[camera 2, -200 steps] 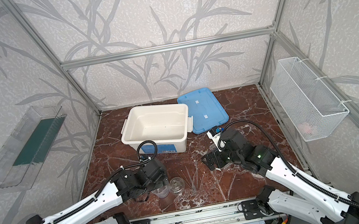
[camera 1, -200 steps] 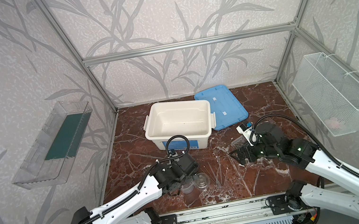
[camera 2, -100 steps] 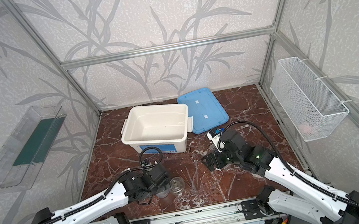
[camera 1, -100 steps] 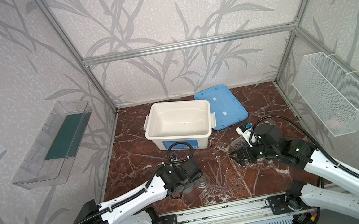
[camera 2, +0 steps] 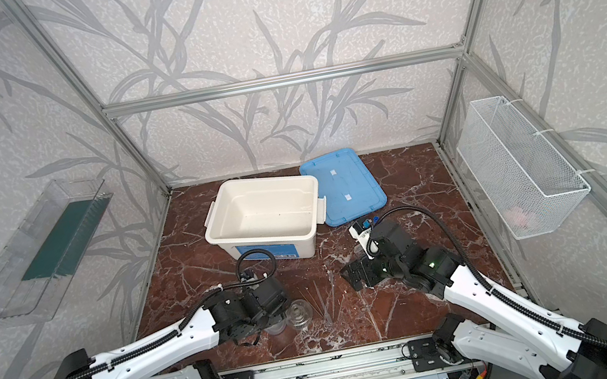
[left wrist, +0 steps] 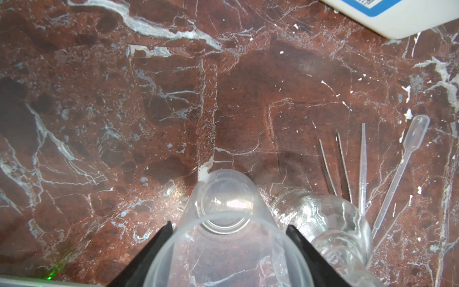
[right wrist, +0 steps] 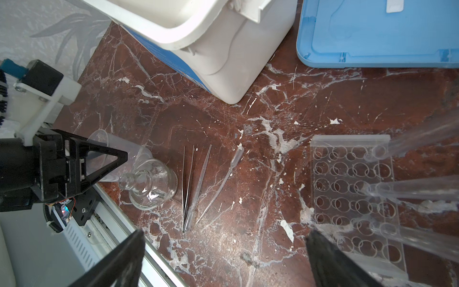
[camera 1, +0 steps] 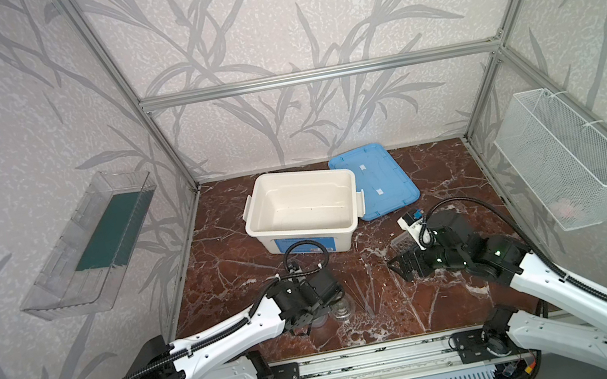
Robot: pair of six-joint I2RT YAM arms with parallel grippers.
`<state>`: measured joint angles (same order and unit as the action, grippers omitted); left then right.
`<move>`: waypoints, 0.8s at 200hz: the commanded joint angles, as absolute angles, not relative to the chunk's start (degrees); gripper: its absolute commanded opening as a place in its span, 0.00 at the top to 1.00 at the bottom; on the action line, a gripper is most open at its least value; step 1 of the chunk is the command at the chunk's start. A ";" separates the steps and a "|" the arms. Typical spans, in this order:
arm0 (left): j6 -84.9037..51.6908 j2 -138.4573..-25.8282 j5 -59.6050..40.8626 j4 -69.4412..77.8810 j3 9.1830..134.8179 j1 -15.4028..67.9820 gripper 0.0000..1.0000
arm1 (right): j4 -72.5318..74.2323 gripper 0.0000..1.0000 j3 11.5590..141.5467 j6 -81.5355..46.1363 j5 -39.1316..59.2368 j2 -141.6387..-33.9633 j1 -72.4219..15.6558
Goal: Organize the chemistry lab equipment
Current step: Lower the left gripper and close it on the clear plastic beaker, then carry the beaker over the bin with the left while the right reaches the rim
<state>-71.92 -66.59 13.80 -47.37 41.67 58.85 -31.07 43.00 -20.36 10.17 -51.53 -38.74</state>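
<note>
Where the brown marble tabletop (camera 1: pixel 438 175) shows in both top views, the open white tub (camera 1: pixel 264 241) fills its 12 o'clock side, with the blue lid (camera 1: pixel 376 182) lying flat just beside it at 1 o'clock. At 3 o'clock lies the clear tube rack (right wrist: pixel 352 188), largely hidden in the top views behind the right gripper (right wrist: pixel 227 232), which hangs over the tabletop with jaws wide and nothing between them. Three clear tubes (right wrist: pixel 409 191) rise slanted out of the rack's holes, their upper ends cut off by the right wrist view's edge. At 7 o'clock the left gripper (left wrist: pixel 228 223) straddles the clear beaker (left wrist: pixel 231 198), one black finger on each side of its wall; whether they press it I cannot tell. The beaker stands mouth up, and from above the arm's wrist covers most of it. The small glass flask (right wrist: pixel 151 186) stands upright just beside it toward 3 o'clock, crowding the finger on that side. Past the flask, at 6 o'clock, metal tweezers (right wrist: pixel 186 188), a slim pipette (right wrist: pixel 200 184) and a bulb pipette (right wrist: pixel 224 179) lie side by side, long axes running 12 to 6, tweezer tips and bulb toward the tub. The flask hides their near ends in the left wrist view.
</note>
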 commanded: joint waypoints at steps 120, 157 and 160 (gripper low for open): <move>-43.08 -68.96 24.81 -71.79 88.30 50.42 0.37 | -25.10 0.01 55.76 -24.56 15.94 -58.46 -40.77; -33.59 -78.70 20.04 -67.95 100.05 38.96 0.36 | -22.96 0.01 61.70 -27.11 14.32 -62.12 -40.96; -32.99 -79.62 19.99 -67.40 100.69 38.02 0.36 | -22.88 0.01 62.31 -27.58 14.13 -62.48 -41.00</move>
<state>-42.28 -74.00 20.67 -67.61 95.94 43.20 -25.74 57.30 -24.73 15.00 -60.64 -40.56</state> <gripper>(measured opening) 0.640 0.992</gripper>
